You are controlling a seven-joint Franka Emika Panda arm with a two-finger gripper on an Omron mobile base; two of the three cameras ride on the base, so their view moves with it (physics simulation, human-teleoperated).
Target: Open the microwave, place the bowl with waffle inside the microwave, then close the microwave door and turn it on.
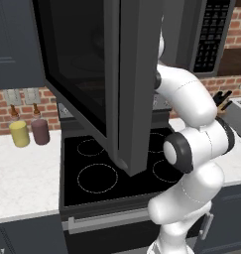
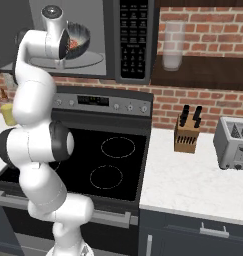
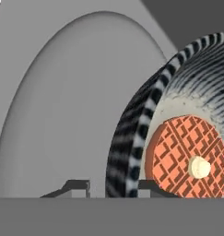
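Observation:
The microwave (image 2: 135, 40) hangs above the stove, and its door (image 1: 92, 74) is swung wide open toward me. My arm reaches past the door's edge into the cavity. There the dark grey bowl (image 2: 82, 34) hangs tilted just above the grey turntable (image 2: 90, 61), with the orange-red waffle (image 2: 73, 44) in it. In the hand view my gripper (image 3: 114, 185) straddles the ribbed wall of the bowl (image 3: 132, 138), one fingertip on each side, its jaws open. The waffle (image 3: 185, 156) with its yellow dab lies against the bowl's floor, and the turntable (image 3: 62, 115) is behind.
The black stove (image 2: 113, 160) lies below with its control panel at the back. A knife block (image 2: 187, 132) and a toaster (image 2: 235, 145) stand on the right counter. Yellow (image 1: 19, 133) and maroon (image 1: 40, 131) canisters sit on the left counter. The open door overhangs the stove's left half.

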